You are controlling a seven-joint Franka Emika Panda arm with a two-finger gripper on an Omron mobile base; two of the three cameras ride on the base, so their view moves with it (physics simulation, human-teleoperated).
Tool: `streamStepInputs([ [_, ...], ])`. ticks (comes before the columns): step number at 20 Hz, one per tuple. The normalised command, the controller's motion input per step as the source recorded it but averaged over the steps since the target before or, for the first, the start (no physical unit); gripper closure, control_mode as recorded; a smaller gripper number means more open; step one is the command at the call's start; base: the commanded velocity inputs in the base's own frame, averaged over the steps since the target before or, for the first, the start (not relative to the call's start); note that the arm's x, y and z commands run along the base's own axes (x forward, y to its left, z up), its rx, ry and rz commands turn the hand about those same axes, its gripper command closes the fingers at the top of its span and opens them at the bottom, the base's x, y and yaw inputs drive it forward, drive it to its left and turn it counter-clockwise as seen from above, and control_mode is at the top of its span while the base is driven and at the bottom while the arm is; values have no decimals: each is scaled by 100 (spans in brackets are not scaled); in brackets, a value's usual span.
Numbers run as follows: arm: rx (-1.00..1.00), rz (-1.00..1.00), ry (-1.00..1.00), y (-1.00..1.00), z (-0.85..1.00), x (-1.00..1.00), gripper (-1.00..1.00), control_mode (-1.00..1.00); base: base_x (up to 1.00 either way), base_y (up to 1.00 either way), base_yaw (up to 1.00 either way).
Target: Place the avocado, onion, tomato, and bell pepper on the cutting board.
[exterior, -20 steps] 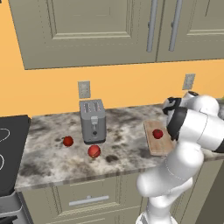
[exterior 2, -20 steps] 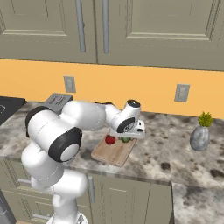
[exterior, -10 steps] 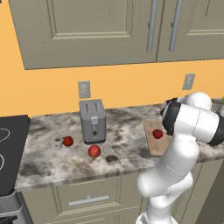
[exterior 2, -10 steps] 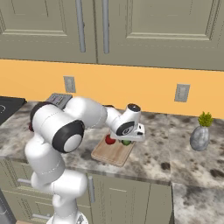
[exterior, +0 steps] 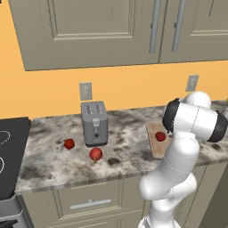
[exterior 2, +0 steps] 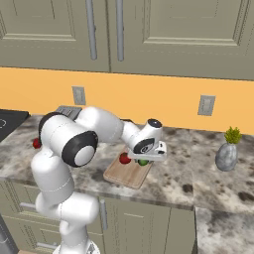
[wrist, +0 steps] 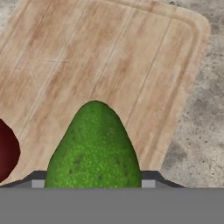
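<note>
My gripper [exterior 2: 145, 158] hangs low over the light tan cutting board [exterior 2: 126, 174] and is shut on the green avocado [exterior 2: 143, 162]. In the hand view the avocado [wrist: 94, 148] sits between my fingertips [wrist: 148, 177], with the board's wood grain [wrist: 109, 57] right beneath it. One dark red round item [exterior 2: 124, 158] lies on the board beside the avocado [wrist: 6, 151] [exterior: 160, 136]. Two more red round items [exterior: 69, 143] [exterior: 95, 154] lie on the counter near the toaster. I cannot tell which red item is the tomato, the onion or the bell pepper.
A silver toaster [exterior: 94, 122] stands at the back of the marble counter, left of the board [exterior: 156, 149]. A stove [exterior: 9, 151] borders the counter's left end. A small potted plant in a grey vase [exterior 2: 226, 155] stands to the right. Wall cabinets hang above.
The hand has sunk a little toward the board with the avocado in it, and the arm's elbow has swung. The red items have not moved.
</note>
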Motion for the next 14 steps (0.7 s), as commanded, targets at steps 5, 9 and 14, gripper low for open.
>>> streamStepInputs([
  [5,0,0,0,0,3,0,-100,-100,0,0,0],
  [9,0,0,0,9,28,0,-100,-100,0,0,0],
  [14,0,0,0,27,27,0,-100,-100,0,0,0],
])
